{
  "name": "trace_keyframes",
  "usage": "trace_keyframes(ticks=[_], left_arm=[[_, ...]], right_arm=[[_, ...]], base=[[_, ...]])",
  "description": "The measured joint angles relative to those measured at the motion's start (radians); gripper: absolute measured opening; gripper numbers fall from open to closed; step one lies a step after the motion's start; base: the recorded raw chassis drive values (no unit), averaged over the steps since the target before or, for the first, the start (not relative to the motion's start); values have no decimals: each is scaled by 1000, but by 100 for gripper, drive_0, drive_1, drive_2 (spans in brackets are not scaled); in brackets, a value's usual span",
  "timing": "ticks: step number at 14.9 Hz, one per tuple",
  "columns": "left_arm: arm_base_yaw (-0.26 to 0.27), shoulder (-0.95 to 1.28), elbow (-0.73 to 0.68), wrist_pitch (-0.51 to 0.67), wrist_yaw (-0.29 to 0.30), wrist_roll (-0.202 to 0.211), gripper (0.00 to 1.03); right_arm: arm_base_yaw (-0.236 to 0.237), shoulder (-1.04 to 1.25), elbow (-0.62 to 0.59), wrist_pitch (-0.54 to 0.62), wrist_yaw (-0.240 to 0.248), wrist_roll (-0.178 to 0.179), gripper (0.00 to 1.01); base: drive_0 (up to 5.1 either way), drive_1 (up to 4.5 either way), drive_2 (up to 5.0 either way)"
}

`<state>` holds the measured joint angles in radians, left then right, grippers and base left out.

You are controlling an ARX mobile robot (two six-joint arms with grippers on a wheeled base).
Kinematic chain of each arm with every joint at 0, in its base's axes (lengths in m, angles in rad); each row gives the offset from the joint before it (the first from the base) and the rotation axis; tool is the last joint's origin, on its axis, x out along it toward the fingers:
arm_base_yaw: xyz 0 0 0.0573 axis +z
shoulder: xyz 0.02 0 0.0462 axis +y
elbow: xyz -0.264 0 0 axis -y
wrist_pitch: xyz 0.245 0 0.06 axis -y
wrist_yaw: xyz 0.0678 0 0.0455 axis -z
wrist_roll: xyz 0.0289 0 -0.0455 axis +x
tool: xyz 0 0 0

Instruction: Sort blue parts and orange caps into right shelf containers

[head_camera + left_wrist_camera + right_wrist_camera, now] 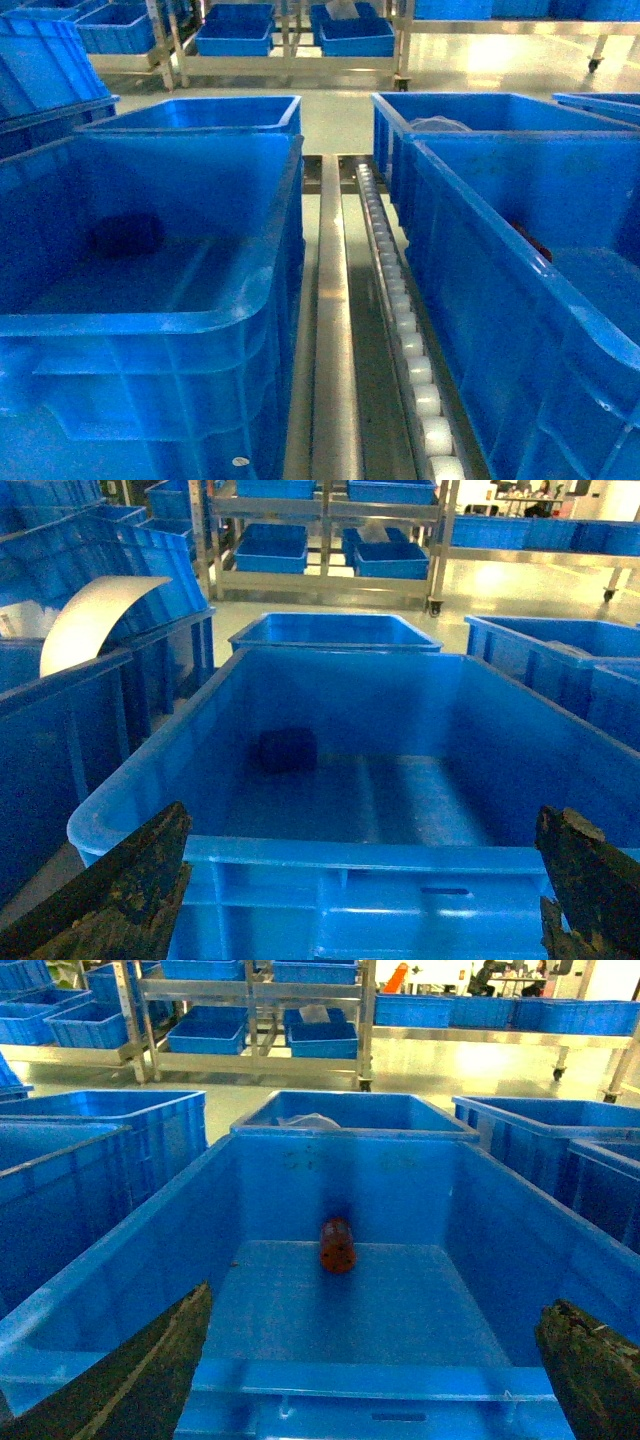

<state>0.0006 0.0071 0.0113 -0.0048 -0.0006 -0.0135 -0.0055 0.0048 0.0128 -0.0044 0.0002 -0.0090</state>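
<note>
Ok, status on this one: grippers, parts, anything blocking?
Left gripper open, empty, at left bin rim. Right gripper open, empty, at right bin. One dark blue part in left bin, one orange cap in right. Nothing blocking.

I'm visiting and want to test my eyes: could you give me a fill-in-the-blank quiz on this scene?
1. The big bins are coloured ____.
2. The right wrist view shows one ____ cap lying in a bin.
3. Between the bins runs a row of small white ____ on the shelf.
Answers: blue; orange; rollers.
</note>
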Motion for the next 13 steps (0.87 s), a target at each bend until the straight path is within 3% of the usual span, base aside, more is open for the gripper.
trace_keyframes(ticks=[13], left_arm=[[0, 0, 0, 0, 0, 0, 98]], right_arm=[[0, 0, 0, 0, 0, 0, 98]], base=[[0, 0, 0]])
